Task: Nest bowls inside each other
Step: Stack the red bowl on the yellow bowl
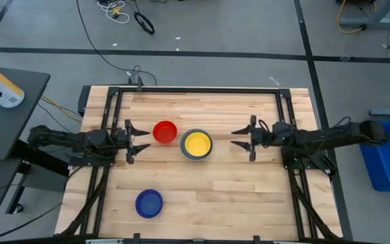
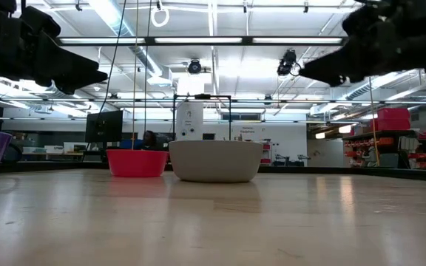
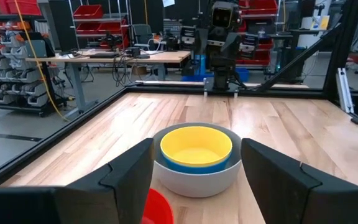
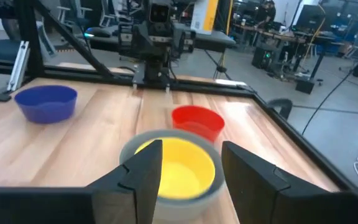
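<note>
While both arms hang level above the wooden surface (image 1: 202, 196), the nest is partly built and two bowls lie loose.

Nearest, front left: dark blue round plastic bowl (image 1: 149, 202), alone, well apart from the rest; only part of its side wall shows in the low view.

Centre stack: grey round plastic bowl (image 1: 197, 145) holding a light blue plastic bowl (image 3: 194, 165), which holds the yellow plastic bowl (image 1: 198, 143).

Just beside stack, left: red round plastic bowl (image 1: 164, 131), upright, empty, not touching the grey one as far as I can tell.

Left end effector (image 1: 138, 142): released, fingers spread, grasping nothing, close beside the red bowl.

Right end effector (image 1: 243, 138): jaws apart, empty, facing the stack from the right, short of it.

Step in hand (judgement): red bowl looks next, left arm nearest.

Doing it well: straddle one wall of the rim, clench gently, lift clear of the grey rim, centre over yellow, lower, then release. A skewed drop could tip the stack.

View differences: the light blue layer shows only in the left wrist view; from above the yellow hides it. The low view shows wall heights, not contents. The right wrist view shows both loose bowls beyond the stack.
</note>
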Robot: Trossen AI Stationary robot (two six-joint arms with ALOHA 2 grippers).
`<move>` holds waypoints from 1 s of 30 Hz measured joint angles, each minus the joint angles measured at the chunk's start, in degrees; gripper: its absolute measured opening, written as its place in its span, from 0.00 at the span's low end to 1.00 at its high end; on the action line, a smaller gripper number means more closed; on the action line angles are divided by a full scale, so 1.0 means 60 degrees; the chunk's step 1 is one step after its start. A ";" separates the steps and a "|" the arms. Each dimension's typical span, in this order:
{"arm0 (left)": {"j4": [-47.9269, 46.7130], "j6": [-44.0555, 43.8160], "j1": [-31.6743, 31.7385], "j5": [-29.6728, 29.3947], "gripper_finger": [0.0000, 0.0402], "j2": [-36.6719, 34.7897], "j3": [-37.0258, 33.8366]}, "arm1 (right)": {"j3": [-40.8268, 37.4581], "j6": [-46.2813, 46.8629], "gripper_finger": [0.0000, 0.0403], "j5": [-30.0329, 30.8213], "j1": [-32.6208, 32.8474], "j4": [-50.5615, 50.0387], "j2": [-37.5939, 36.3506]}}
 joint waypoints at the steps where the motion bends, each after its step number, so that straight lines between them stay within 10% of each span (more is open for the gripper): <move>1: 0.0001 -0.0020 0.0000 -0.0040 0.62 0.0085 0.0000 | -0.0201 0.0066 0.42 0.0000 0.0000 0.0072 -0.0182; 30: 0.2300 -0.2357 0.0809 0.0439 0.62 0.5976 0.0054 | -0.1780 0.0025 0.36 -0.1260 0.0047 0.0663 -0.1592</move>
